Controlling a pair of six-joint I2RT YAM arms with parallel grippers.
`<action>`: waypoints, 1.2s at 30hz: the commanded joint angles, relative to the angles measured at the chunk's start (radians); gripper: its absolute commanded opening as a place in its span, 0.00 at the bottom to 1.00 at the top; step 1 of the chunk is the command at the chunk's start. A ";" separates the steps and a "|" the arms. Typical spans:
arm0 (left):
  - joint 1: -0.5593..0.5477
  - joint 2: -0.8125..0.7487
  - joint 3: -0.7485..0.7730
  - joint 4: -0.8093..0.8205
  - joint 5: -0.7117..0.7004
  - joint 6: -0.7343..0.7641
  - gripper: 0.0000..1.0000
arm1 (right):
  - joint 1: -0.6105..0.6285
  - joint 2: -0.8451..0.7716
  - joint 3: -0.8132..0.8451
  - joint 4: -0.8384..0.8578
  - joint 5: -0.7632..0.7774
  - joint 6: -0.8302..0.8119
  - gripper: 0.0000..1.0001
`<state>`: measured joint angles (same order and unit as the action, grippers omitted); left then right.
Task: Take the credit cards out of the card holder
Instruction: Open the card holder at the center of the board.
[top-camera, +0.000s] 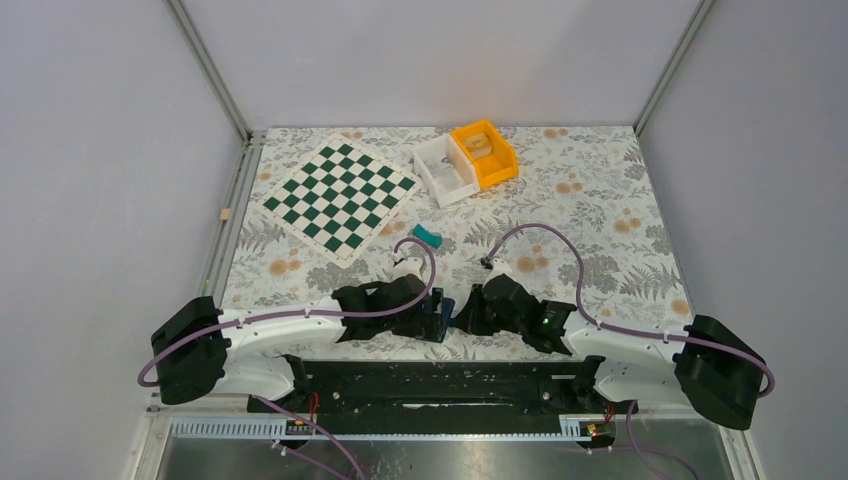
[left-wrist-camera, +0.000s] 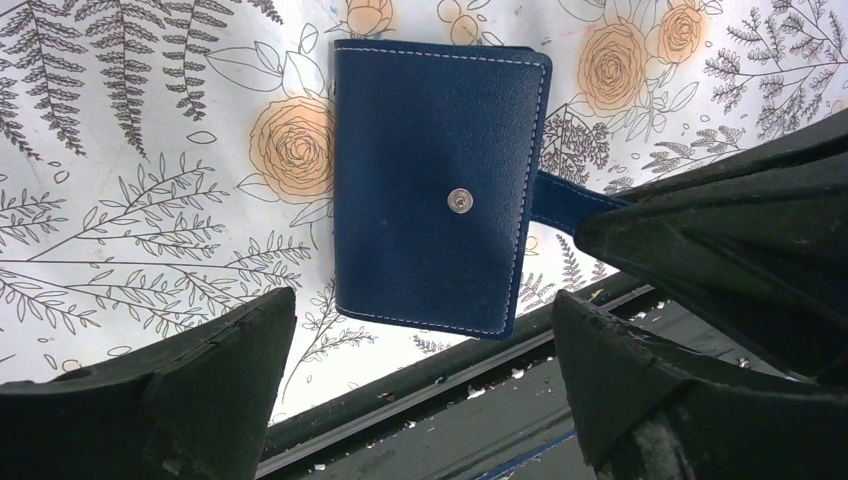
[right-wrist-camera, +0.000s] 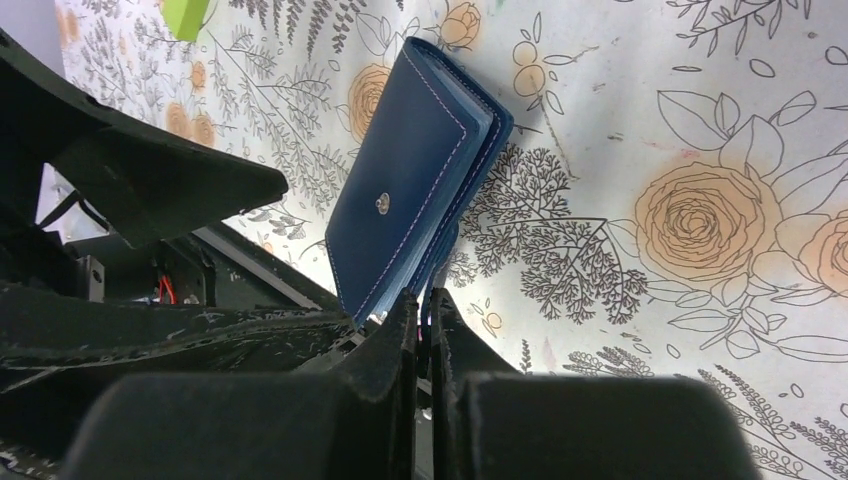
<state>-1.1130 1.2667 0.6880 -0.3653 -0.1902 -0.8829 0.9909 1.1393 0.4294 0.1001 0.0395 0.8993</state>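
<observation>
The card holder (left-wrist-camera: 440, 190) is a navy wallet, folded shut, with a silver snap stud on its face. It hangs tilted just above the floral table near the front edge (top-camera: 441, 320). My right gripper (right-wrist-camera: 422, 295) is shut on its short snap tab (left-wrist-camera: 562, 200), with the wallet (right-wrist-camera: 410, 190) hanging from the fingertips. My left gripper (left-wrist-camera: 420, 310) is open wide beside the wallet, its fingers (left-wrist-camera: 240, 350) apart from it and touching nothing. The credit cards are hidden inside the closed holder.
A green-and-white chessboard (top-camera: 340, 197) lies at the back left. A white bin (top-camera: 445, 170) and an orange bin (top-camera: 484, 153) stand behind the middle. A teal block (top-camera: 427, 236) lies ahead of the arms. The black front rail (left-wrist-camera: 450, 380) runs just under the wallet.
</observation>
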 joint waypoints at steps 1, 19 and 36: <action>-0.004 -0.004 0.042 0.005 -0.054 -0.011 0.99 | -0.006 -0.037 -0.001 0.047 -0.014 0.019 0.00; 0.002 -0.009 0.067 -0.050 -0.113 -0.011 0.87 | -0.006 -0.070 0.075 -0.056 -0.013 -0.052 0.00; 0.002 -0.020 0.055 -0.029 -0.098 0.039 0.88 | -0.006 -0.087 0.095 -0.082 -0.023 -0.064 0.00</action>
<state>-1.1126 1.2518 0.7124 -0.4065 -0.2638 -0.8543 0.9909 1.0813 0.4881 0.0265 0.0277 0.8528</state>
